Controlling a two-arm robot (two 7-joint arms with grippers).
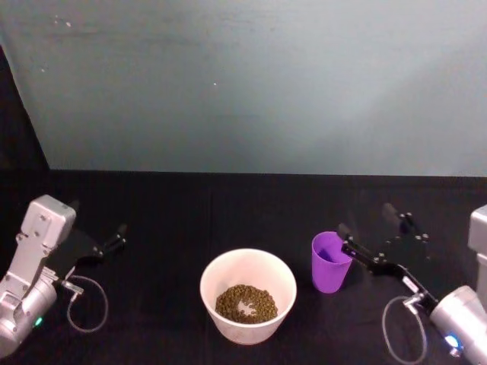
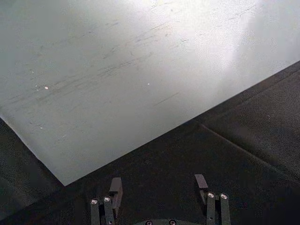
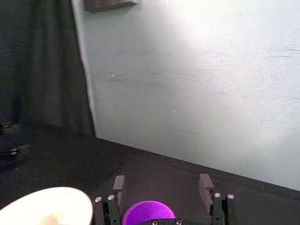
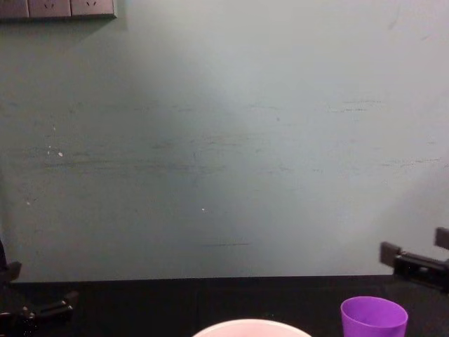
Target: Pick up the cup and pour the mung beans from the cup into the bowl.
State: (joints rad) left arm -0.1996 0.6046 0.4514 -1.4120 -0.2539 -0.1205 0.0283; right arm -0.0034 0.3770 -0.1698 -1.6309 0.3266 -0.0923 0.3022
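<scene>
Purple cup (image 1: 329, 264); white bowl (image 1: 215, 275); olive-green beans (image 1: 246, 303); black table (image 1: 167, 220).

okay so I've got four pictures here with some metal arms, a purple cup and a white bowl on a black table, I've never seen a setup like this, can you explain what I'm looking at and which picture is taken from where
This is a two-armed robot, and each arm ends in a two-fingered gripper. One picture looks down from its head, one looks forward from its chest, and two come from small cameras on its wrists.

On the black table stands a white bowl with mung beans already in it. To the bowl's right stands the purple cup, upright.

The right gripper is open, with the cup's rim below its fingers; the right wrist picture shows the cup below, framed between them. Nothing is lifted. The left gripper rests open and empty at the left, away from both.
</scene>
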